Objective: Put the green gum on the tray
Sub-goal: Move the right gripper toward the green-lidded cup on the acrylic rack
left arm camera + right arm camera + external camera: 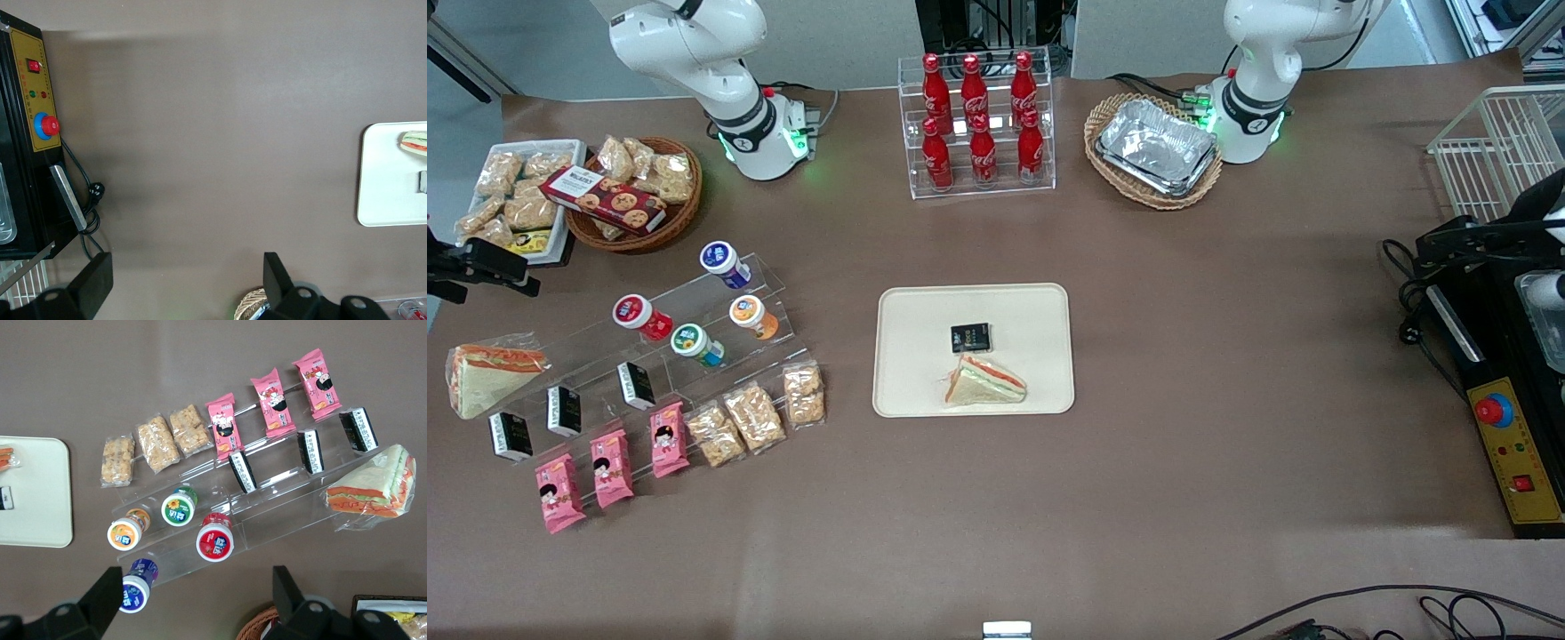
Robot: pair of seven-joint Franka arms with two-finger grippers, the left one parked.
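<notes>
While the green gum (696, 344) sits untouched on the clear acrylic step display (694, 342), this job is barely off the starting line. The bottle lies on the middle step, just beside the orange-lidded bottle (752, 316), with the red-lidded bottle (639, 316) a step up toward the working arm's end and the blue-lidded bottle (725, 264) on the top step. The wrist camera looks straight down on the same rack: green gum (179, 507) right there, white label on its lid facing up. The gripper (200, 603) hangs high above the rack, over the blue and red bottles, its fingers spread wide and holding nothing. In the front view the working hand is only a dark shape at the frame's edge. Over to the tray (911, 307), which waits in the middle of the table, well apart from the display, already carrying a wrapped sandwich (985, 382) and a small black packet (970, 337), with bare surface around them. So nothing is done yet: what's left, by my reading, is the descent onto the green lid, a grip, a lift clear of its orange neighbour, the carry across, and the set-down on open tray.
</notes>
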